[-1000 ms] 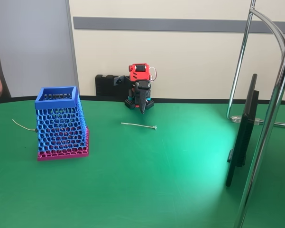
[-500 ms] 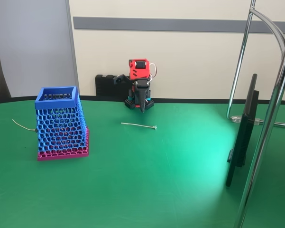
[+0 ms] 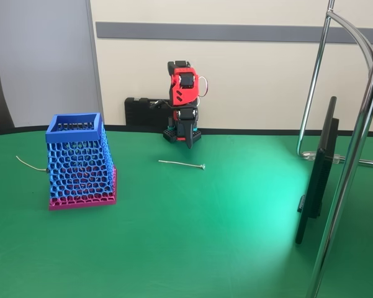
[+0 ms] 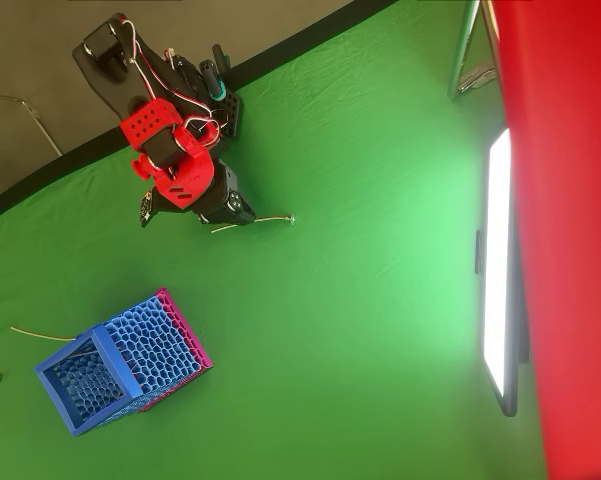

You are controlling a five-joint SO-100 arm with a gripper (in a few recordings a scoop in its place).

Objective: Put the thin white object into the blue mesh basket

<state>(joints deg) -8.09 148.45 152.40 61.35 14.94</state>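
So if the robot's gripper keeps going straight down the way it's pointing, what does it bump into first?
Probably the bare green table. The gripper points down just behind the thin white object, likely missing it, though depth is unclear.

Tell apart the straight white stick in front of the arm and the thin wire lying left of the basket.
The thin white object is straight, with a small knob at its right end in the fixed view; the curved wire bends. The stick lies apart from the blue mesh basket, just in front of the claw, while the wire runs up to the basket's left side. Both are slender, pale, and flat on the green table.
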